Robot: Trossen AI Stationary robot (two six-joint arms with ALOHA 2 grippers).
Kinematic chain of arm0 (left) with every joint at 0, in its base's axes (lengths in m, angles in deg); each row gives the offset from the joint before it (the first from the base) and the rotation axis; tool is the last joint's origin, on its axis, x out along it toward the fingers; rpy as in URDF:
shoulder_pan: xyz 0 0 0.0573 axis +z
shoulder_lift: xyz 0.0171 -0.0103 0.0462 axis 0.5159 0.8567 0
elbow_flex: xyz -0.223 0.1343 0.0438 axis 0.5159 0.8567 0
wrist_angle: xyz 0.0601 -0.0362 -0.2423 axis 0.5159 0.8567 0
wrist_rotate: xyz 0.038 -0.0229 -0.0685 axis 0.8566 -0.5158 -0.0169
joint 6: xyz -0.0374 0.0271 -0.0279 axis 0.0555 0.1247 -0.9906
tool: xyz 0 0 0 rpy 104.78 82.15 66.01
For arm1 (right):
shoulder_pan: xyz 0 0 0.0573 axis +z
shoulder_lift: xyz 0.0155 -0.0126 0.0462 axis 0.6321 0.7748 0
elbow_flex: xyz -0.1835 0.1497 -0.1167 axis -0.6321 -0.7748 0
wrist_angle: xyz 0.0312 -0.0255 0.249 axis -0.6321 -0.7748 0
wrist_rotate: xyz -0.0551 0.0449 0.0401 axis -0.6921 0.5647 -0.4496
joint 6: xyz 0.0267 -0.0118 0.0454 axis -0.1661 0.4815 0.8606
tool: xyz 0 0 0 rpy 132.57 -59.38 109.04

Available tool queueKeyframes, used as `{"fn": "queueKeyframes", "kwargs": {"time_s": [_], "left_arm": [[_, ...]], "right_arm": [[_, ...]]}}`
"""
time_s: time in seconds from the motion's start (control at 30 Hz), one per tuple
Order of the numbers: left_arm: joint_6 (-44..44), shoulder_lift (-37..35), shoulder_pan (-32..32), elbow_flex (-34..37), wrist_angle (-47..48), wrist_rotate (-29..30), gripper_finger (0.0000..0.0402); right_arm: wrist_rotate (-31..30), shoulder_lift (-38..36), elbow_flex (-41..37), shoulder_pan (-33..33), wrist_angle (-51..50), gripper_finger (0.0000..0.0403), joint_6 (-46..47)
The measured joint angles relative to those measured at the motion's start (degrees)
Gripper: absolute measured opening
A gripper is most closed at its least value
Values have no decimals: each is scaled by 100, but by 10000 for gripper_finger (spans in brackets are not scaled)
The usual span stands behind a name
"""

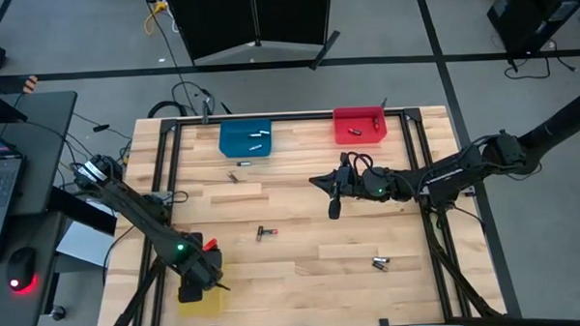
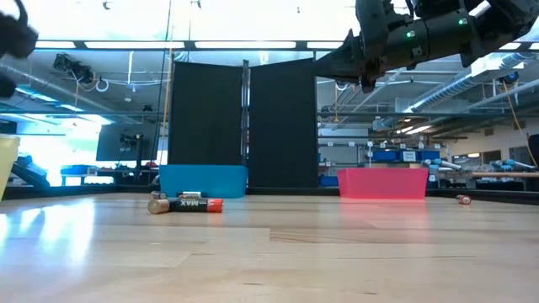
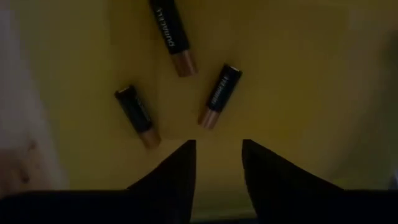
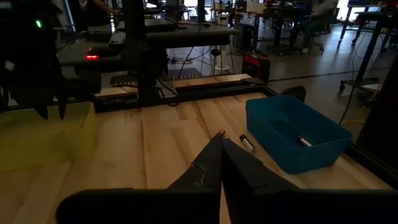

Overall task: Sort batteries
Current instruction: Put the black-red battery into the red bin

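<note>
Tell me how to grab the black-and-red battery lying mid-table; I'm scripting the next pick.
Grip the black-and-red battery across its middle, coming straight down from above. It lies flat on the bare wooden table with its long axis running left to right in the high view, so the fingers should close across its short width. Another battery lies right against its left end. The right gripper, fingers together, hovers nearest; the left gripper is over the yellow bin.

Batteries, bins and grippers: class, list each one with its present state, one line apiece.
Left gripper: open, empty, over the yellow bin.
Right gripper: shut, empty, raised above the table.
Yellow bin: holds three black-and-copper batteries.
Blue bin: holds two batteries.
Red bin: holds batteries.
Black-and-red battery: lying loose mid-table.
</note>
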Motion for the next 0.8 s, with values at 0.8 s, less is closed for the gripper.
{"fn": "queueKeyframes", "kwargs": {"time_s": [0.8], "left_arm": [[3344,-28,3113,-636,-1536,396,5]], "right_arm": [[2,2,0,-123,-223,14,7]]}}
